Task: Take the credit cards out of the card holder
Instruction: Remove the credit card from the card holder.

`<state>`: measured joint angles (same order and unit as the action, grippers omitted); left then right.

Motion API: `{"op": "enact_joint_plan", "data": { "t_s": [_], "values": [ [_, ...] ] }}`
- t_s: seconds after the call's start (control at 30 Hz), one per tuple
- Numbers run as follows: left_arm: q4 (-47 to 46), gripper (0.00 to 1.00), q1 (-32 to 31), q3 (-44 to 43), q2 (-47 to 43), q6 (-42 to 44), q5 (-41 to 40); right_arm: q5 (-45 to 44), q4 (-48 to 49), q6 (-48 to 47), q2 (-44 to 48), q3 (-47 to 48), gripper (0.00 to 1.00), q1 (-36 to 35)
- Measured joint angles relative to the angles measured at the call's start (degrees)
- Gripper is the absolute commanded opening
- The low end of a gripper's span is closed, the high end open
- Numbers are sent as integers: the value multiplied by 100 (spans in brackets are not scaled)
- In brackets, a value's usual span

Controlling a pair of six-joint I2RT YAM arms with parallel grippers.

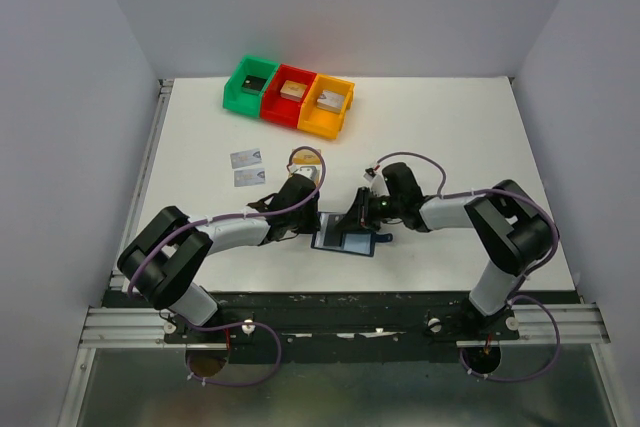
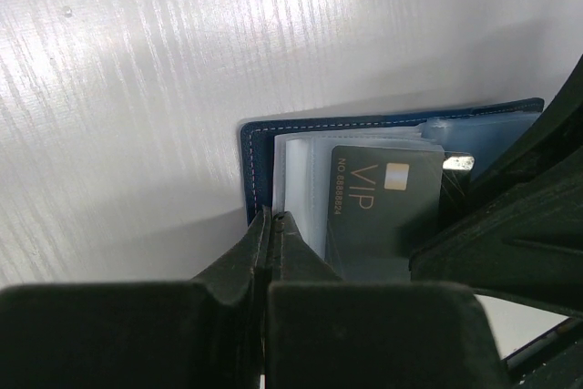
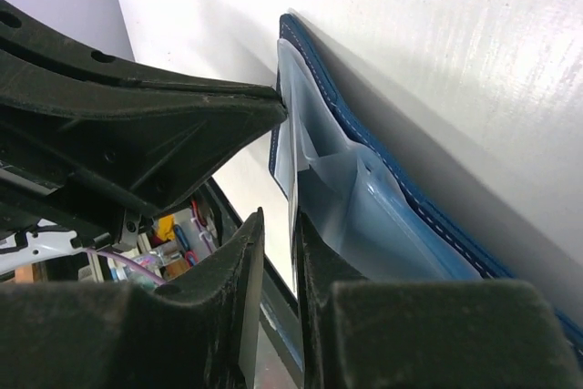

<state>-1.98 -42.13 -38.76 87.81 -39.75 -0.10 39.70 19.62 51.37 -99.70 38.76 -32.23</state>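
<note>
White table (image 1: 450, 137), three bins (image 1: 280, 113) at far side, two silver cards (image 1: 245, 158), gold card (image 1: 303, 158) mid-left, open holder (image 1: 345, 240) near front

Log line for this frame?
left gripper: shut, tips at card holder edge | right gripper: narrow gap astride clear sleeve | black card: in sleeve | silver cards: on table

The top camera looks steeply down from above and behind the arm bases, taking in the whole white table (image 1: 450, 127). Each wrist camera sits very close and low, one looking along the left hand (image 2: 271, 213), the other along the right hand (image 3: 278, 216). All three share the open navy-blue booklet-style card holder (image 1: 345, 239).
</note>
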Motion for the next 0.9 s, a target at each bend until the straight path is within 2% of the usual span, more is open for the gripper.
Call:
{"op": "enact_joint_plan", "data": {
  "t_s": [0.67,0.83,0.9],
  "values": [
    [-9,0,0,2,13,-42,-2,-2,-221,-157,308,-166,16,151],
    [-7,0,0,2,13,-42,0,-20,-299,-203,367,-166,1,162],
    [-9,0,0,2,13,-39,0,-57,-350,-238,415,-166,0,168]
  ]
}}
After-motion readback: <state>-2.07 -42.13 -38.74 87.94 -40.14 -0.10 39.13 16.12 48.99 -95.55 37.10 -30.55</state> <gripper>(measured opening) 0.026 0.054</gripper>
